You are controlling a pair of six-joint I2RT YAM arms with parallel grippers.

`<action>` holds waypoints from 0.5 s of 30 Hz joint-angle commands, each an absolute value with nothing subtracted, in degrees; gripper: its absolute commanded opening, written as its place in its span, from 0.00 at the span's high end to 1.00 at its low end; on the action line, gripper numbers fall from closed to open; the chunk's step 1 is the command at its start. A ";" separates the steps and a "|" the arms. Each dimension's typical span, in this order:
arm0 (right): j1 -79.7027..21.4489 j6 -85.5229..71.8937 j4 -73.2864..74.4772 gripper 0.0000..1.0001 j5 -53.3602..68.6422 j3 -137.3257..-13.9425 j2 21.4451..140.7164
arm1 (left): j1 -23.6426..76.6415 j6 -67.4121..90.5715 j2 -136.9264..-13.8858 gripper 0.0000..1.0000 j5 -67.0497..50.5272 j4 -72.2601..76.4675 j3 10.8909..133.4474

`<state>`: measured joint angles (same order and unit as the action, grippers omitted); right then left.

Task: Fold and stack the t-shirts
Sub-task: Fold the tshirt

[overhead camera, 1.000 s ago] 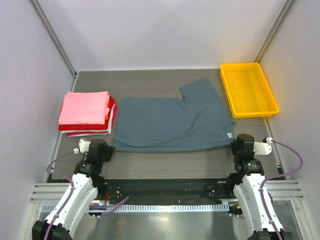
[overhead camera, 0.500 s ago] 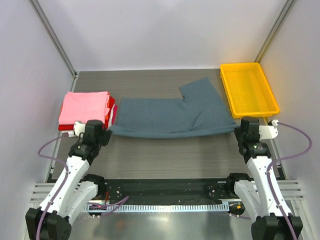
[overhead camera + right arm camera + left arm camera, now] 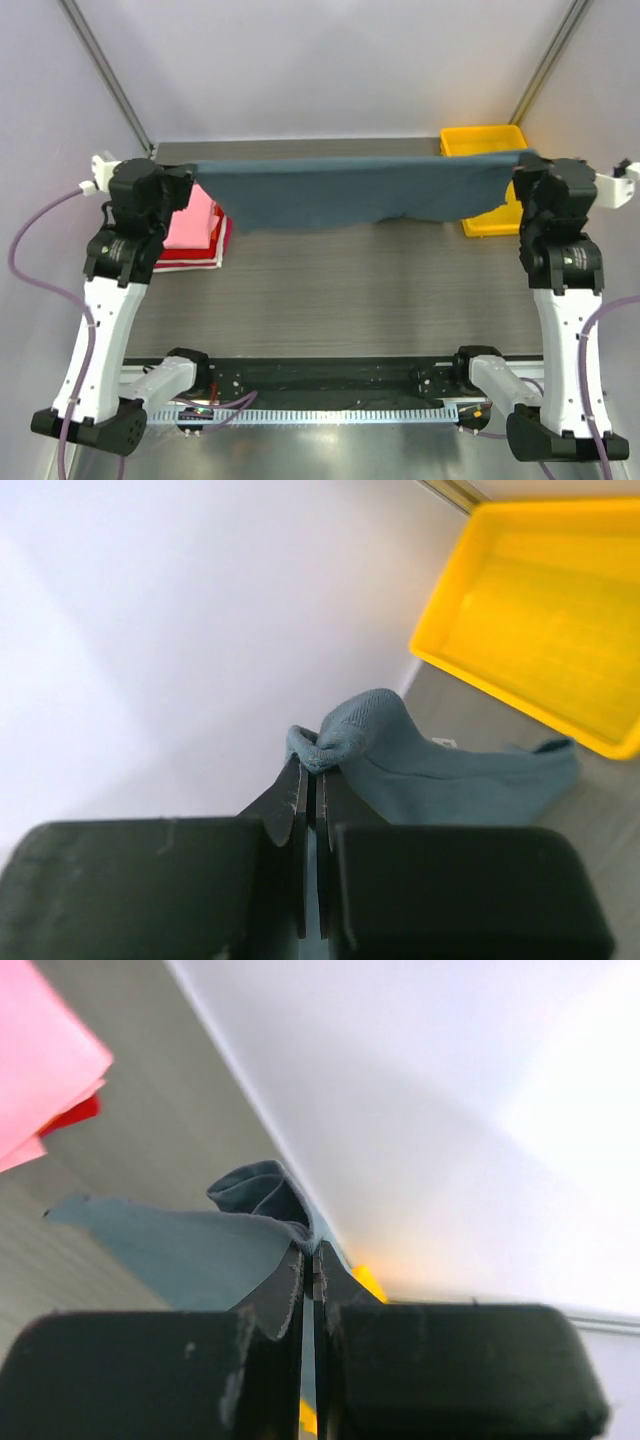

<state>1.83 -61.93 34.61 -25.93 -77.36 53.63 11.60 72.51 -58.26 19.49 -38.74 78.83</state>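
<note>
The slate blue-grey t-shirt (image 3: 350, 190) hangs in the air across the upper middle of the top view, stretched into a wide band clear of the table (image 3: 350, 300), its top edge taut and nearly level and its lower edge loose and uneven, sagging lowest toward the left. The left gripper (image 3: 186, 174) pinches its left end at the upper left of the frame, and the right gripper (image 3: 520, 166) pinches its right end at the upper right. In the left wrist view the two dark fingers (image 3: 275, 1295) are pressed together with a bunched knot of blue-grey cloth (image 3: 255, 1195) caught at their tips. The right wrist view shows the same clamp, a rounded fold of the cloth (image 3: 350, 735) nipped between closed fingers (image 3: 285, 800) while the rest trails off to the lower right. The other t-shirts lie at the left of the table, below and partly behind the left gripper, as a folded stack: a pink one (image 3: 196, 222) on top, a red one (image 3: 190, 253) under it and a white edge (image 3: 195, 265) at the bottom. A yellow tray (image 3: 492, 222) sits at the upper right of the table, its middle hidden behind the hanging shirt in the top view. White walls enclose the table on three sides.
</note>
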 commanded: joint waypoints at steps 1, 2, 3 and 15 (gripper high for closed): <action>1.93 -60.21 34.80 0.99 -30.85 -84.18 51.16 | 10.99 70.66 -54.59 1.00 23.29 -42.63 83.31; 1.93 -60.12 34.72 0.99 -30.94 -84.98 50.72 | 10.99 70.75 -53.80 1.00 23.20 -42.54 83.58; 1.93 -60.20 34.72 0.99 -31.37 -85.43 50.28 | 10.99 70.93 -52.48 1.00 23.29 -42.45 83.76; 1.93 -62.48 34.63 0.99 -31.29 -87.54 56.84 | 10.99 71.10 -59.58 1.00 25.66 -45.44 90.44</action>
<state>1.58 -61.39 35.81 -27.00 -86.59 51.83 11.62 71.50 -55.13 20.40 -44.29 88.88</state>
